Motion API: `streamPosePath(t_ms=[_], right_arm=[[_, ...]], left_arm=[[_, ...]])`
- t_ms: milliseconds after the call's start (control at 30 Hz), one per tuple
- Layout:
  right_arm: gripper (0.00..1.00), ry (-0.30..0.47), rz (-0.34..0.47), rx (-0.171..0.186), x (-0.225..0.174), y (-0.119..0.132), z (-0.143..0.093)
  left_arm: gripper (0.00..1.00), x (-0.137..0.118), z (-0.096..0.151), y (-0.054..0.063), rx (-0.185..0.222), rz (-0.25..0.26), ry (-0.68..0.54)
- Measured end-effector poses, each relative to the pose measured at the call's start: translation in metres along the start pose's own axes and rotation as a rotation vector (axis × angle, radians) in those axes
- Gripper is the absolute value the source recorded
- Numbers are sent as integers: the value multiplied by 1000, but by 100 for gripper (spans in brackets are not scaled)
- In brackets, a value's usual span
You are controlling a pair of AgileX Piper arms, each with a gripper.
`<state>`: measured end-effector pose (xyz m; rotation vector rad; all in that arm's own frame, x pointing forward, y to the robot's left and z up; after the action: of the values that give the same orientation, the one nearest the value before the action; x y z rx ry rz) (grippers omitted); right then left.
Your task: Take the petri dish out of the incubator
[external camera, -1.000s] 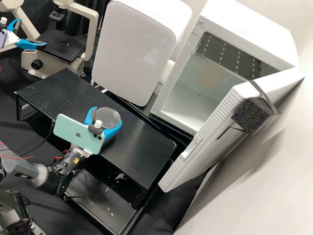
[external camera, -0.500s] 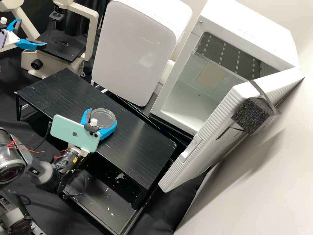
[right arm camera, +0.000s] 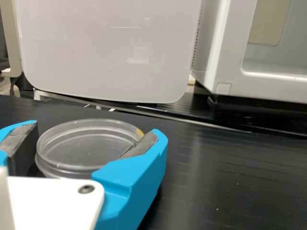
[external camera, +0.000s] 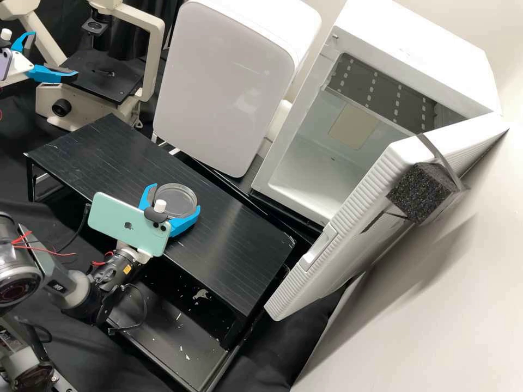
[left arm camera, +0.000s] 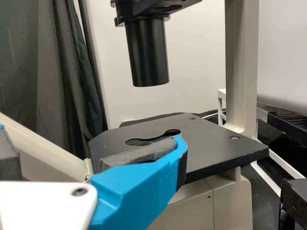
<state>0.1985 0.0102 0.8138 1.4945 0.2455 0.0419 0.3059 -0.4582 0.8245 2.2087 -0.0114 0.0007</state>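
minty green phone [external camera: 122,218], bright blue fingers [external camera: 186,222], speckly black foam block [external camera: 419,193], plain ol' white incubator [external camera: 414,60], faintly streaky black platform [external camera: 229,256]

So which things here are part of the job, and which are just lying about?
For the job:
petri dish
right end effector, around the dish
open white box, apparently the incubator
black table beneath

Apparently bystanders:
microscope
closed white box
left end effector, open, near the microscope

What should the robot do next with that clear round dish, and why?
I'd guess the right gripper should gently lower the petri dish onto the black stand until it sits flat. The dish is already outside the open incubator, between the blue fingers and over the stand; whether it touches down yet, I can't tell.
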Motion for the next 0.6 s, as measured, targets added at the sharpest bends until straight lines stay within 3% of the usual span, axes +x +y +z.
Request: streamPosePath(t_ms=[200,433,500,600], right_arm=[[100,21,68,-26,-11,11,-9],[100,58,159,-7,-30,20,-23],[100,53,203,9,-36,20,-26],[100,45,317,69,-40,28,-30]], left_arm=[[100,0,0,0,0,0,0],[100,0,0,0,0,0,0],[100,0,0,0,0,0,0],[100,0,0,0,0,0,0]])
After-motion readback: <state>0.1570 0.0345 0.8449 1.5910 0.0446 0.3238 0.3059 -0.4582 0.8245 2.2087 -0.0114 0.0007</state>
